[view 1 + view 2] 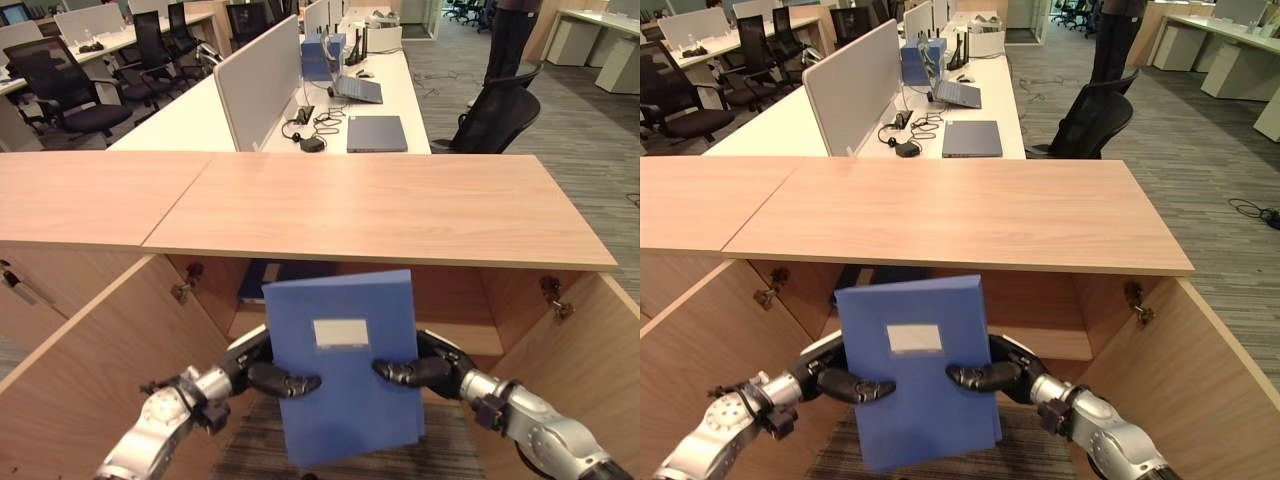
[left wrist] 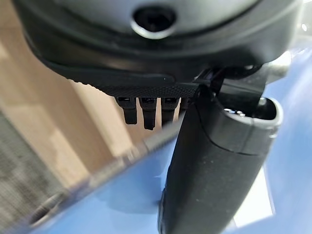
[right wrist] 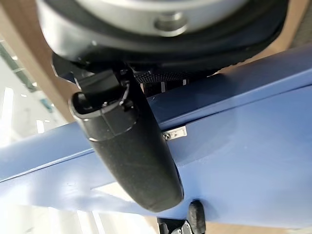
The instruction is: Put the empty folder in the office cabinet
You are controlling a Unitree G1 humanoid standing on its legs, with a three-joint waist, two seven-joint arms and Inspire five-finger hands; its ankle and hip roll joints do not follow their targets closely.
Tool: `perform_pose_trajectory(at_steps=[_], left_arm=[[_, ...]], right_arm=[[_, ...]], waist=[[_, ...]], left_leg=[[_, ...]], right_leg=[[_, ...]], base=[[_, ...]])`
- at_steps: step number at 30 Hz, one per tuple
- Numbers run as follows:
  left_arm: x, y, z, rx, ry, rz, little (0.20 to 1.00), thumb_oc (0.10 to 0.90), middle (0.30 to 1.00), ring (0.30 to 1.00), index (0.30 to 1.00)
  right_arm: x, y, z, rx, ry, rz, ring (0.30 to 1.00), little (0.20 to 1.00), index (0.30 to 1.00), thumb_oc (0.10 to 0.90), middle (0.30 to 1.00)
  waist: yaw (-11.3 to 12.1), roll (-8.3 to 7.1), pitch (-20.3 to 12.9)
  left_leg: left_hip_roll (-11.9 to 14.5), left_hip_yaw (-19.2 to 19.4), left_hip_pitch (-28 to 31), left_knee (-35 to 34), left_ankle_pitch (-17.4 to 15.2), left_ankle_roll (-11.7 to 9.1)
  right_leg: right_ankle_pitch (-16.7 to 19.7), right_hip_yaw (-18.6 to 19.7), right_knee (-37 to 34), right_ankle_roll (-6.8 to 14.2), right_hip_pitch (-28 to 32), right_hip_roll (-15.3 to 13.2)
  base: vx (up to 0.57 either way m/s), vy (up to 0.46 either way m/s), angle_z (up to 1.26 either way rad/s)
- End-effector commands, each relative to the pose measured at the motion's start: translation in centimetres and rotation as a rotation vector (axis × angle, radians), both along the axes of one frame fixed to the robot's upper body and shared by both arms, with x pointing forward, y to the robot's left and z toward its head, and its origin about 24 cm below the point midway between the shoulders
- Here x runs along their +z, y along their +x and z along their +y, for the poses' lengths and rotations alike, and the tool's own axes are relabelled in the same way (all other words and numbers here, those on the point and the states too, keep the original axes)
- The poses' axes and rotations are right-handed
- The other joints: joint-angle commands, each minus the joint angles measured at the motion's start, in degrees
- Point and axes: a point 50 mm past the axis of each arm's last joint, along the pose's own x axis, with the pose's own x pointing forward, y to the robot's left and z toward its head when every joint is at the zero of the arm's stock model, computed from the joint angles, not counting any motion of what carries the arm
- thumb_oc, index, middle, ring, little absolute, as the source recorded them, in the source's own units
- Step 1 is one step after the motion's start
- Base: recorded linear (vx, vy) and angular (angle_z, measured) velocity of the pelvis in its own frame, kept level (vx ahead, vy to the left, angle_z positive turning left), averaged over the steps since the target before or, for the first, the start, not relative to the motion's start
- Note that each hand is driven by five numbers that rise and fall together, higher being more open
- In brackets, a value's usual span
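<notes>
The blue folder (image 1: 342, 360) is held upright before the open office cabinet (image 1: 380, 215), pinched at its edges by the left hand (image 1: 275, 378) and the right hand (image 1: 418, 370), thumbs lying across its front. The wrist views show fingers curled behind the cover, hidden from the head views. Inside the cabinet another dark blue folder (image 1: 258, 282) lies on the shelf (image 1: 455, 335). Beyond the wooden top stand a white tabletop (image 1: 375, 100) with laptops (image 1: 376, 132) and black chairs (image 1: 495, 120).
</notes>
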Motion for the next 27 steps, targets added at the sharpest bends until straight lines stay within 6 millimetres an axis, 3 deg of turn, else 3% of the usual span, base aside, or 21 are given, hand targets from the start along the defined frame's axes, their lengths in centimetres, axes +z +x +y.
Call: perform_pose_trajectory(at_steps=[1, 4, 5, 12, 15, 16, 21, 27], left_arm=[[2.0, 2.6, 2.2, -0.016, 0.267, -0.126, 0.900, 0.800, 0.900, 0.900, 0.900], [-1.0, 0.6, 2.9, -0.005, 0.363, -0.001, 0.900, 0.800, 0.900, 0.900, 0.900], [-3.4, -1.0, 2.9, 0.032, 0.374, 0.097, 0.900, 0.800, 0.900, 0.900, 0.900], [-5.9, -2.4, 2.4, 0.083, 0.357, 0.202, 0.900, 0.800, 0.900, 0.900, 0.900], [-8.0, -3.7, 2.5, 0.149, 0.386, 0.299, 0.900, 0.800, 0.900, 0.900, 0.900], [-9.0, -4.3, 2.3, 0.181, 0.401, 0.348, 0.900, 0.800, 0.900, 0.900, 0.900], [-10.6, -5.6, 1.7, 0.240, 0.401, 0.431, 0.900, 0.800, 0.900, 0.900, 0.900], [-12.5, -7.6, -0.1, 0.294, 0.407, 0.536, 0.900, 0.800, 0.900, 0.900, 0.900]], right_arm=[[3.8, 2.0, 1.9, 0.162, 0.126, -0.186, 0.300, 0.300, 0.300, 0.400, 0.300], [2.9, 1.2, 1.3, 0.108, 0.145, -0.155, 0.300, 0.300, 0.300, 0.400, 0.300], [2.7, 1.2, 1.9, 0.062, 0.207, -0.155, 0.300, 0.300, 0.300, 0.400, 0.300], [2.4, 1.3, 2.8, -0.011, 0.295, -0.154, 0.300, 0.300, 0.300, 0.400, 0.300], [1.1, 1.1, 2.2, -0.103, 0.284, -0.127, 0.300, 0.300, 0.300, 0.400, 0.300], [-0.4, 1.0, 1.6, -0.211, 0.273, -0.094, 0.300, 0.300, 0.300, 0.400, 0.300], [-1.8, 1.2, 1.4, -0.383, 0.308, -0.065, 0.300, 0.300, 0.300, 0.400, 0.300], [-3.5, 2.5, 2.3, -0.712, 0.479, -0.005, 0.300, 0.300, 0.300, 0.400, 0.300]], waist=[[-0.93, -1.51, -0.45], [-0.98, -1.53, -0.40], [-0.92, -1.45, -0.31], [-1.02, -1.12, -0.18], [-1.43, -0.95, -0.23], [-1.72, -0.81, -0.30], [-2.10, -0.55, -0.31], [-2.34, 0.05, -0.34]], left_leg=[[0.07, -2.63, 5.45, -0.05, -9.20, -2.16], [0.07, -2.63, 5.29, -0.05, -9.26, -2.14], [0.10, -2.62, 5.17, -0.05, -9.19, -2.10], [0.09, -2.73, 5.11, -0.05, -9.10, -2.03], [0.11, -2.77, 5.13, -0.05, -9.04, -2.05], [0.12, -2.76, 5.13, -0.05, -9.05, -2.06], [0.10, -2.72, 5.22, -0.05, -9.14, -2.02], [-0.03, -2.70, 5.45, -0.05, -9.37, -1.98]], right_leg=[[-5.37, 4.16, 2.17, 3.24, -0.50, -1.57], [-5.48, 4.18, 2.13, 3.25, -0.59, -1.50], [-5.53, 4.20, 2.21, 3.18, -0.69, -1.43], [-5.61, 4.31, 2.36, 2.99, -0.76, -1.30], [-5.75, 4.18, 2.43, 2.89, -0.82, -1.20], [-5.76, 4.19, 2.48, 2.85, -0.81, -1.18], [-5.84, 4.33, 2.59, 2.75, -0.85, -1.12], [-6.03, 4.34, 2.52, 2.68, -0.94, -0.94]], base=[[0.00, 0.000, 0.00], [0.00, 0.000, 0.00], [0.00, 0.000, 0.00], [0.00, 0.000, 0.00], [0.00, 0.000, 0.00], [0.00, 0.000, 0.00], [0.00, 0.000, 0.00], [0.03, -0.001, -0.01]])
